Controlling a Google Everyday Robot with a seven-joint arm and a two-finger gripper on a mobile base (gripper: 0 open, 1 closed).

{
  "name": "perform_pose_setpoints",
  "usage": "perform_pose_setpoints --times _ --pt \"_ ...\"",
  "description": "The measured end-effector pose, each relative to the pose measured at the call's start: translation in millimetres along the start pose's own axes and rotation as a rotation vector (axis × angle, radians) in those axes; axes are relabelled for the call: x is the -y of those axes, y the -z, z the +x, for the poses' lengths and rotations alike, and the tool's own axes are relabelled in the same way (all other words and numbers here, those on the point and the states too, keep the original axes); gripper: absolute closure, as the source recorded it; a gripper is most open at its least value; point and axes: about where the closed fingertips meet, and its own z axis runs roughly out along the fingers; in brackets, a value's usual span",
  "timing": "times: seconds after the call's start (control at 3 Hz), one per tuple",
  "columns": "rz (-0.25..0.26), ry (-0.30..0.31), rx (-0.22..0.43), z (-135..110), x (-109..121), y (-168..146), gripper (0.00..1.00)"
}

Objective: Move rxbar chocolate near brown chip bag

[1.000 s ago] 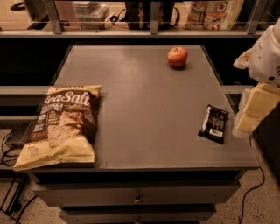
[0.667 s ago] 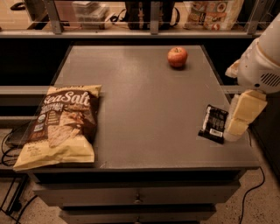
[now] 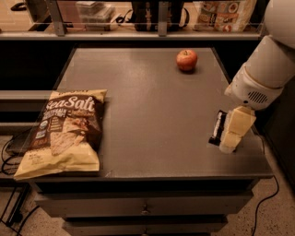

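Edging closer, the claw [image 3: 229,145] now overlaps the rxbar chocolate [image 3: 217,128].

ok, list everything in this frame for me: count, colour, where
table: 1, grey, centre of view, drawers under the top
brown chip bag: 1, tan-yellow and dark brown, lying flat at the table's left front corner
rxbar chocolate: 1, black with white lettering, right front of the table, partly hidden by the claw
apple: 1, red, far right part of the table
snack bag: 1, white and red, on the counter behind the table, upper right
cables: a few, dark, floor at lower left
arm: 1, white, reaching in from the right edge of view
claw: 1, cream, low over the right side of the rxbar chocolate
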Motion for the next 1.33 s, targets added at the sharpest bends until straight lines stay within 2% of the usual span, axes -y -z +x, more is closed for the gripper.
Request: perform_pose_setpoints --times 0.33,0.67,1.0,1.33 --pt "0.008 -0.033 -0.043 8.7 10.4 -26.9 0.00" --pt "0.031 -0.086 -0.055 25.0 19.4 -44.3 0.00" --pt "0.044 -0.136 -0.062 37.4 25.1 -48.8 0.18" --pt "0.062 -0.148 -0.080 39.9 26.2 -46.6 0.42"
